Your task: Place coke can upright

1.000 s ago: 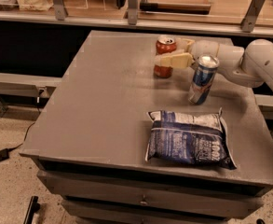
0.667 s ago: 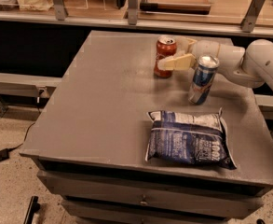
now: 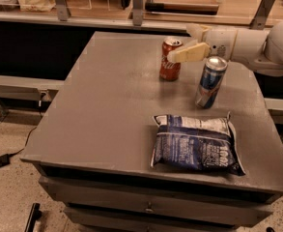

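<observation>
Coke can (image 3: 170,65) stands upright on its base in the upper middle of the frame, on the far part of the bench (image 3: 107,110). You have only the one camera view. Compared with a second ago, the can has kept its spot and posture. The gripper's near finger (image 3: 189,53) lay across the can's middle then and now sits higher, at its right shoulder. The gripper (image 3: 179,43) reaches in from the upper right with its fingers spread wide. You cannot tell whether the near one touches the can or only overlaps it.

I judge the placing done and the release under way, so lift up and clear to avoid tipping the can. Just right of it stands a blue-and-silver can (image 3: 210,83), and a blue chip bag (image 3: 195,141) lies flat at the lower right. The bench is dull grey with drawers below. A wooden counter (image 3: 107,11) runs behind it, and speckled floor (image 3: 15,197) shows at the lower left.
</observation>
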Motion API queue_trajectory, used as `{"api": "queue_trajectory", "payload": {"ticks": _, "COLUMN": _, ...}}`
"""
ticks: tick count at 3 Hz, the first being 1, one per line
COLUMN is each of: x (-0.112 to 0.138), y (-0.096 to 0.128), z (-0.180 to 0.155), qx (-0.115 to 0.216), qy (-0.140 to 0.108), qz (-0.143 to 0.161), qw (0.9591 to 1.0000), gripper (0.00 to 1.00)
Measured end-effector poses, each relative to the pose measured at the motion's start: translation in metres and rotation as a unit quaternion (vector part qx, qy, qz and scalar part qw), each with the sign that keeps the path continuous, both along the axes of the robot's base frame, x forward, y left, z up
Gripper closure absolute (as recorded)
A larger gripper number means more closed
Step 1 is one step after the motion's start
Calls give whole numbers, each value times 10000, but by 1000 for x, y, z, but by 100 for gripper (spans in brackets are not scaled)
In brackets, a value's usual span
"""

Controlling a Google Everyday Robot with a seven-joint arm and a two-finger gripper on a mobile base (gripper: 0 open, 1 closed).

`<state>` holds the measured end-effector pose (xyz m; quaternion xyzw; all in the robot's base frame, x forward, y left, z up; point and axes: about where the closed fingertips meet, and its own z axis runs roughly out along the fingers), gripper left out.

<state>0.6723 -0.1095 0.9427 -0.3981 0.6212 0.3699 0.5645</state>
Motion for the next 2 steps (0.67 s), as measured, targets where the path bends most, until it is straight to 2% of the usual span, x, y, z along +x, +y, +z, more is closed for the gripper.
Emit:
{"api": "queue_trajectory", "payload": {"ticks": 1, "x": 4, "y": 5, "z": 54, "qx": -363, "qy": -357, "qz": -66, "qw": 9987, "gripper": 0}}
{"api": "queue_trajectory", "payload": {"ticks": 2, "x": 4, "y": 5, "z": 54, "qx": -363, "qy": -357, "qz": -65, "qw": 9987, "gripper": 0}}
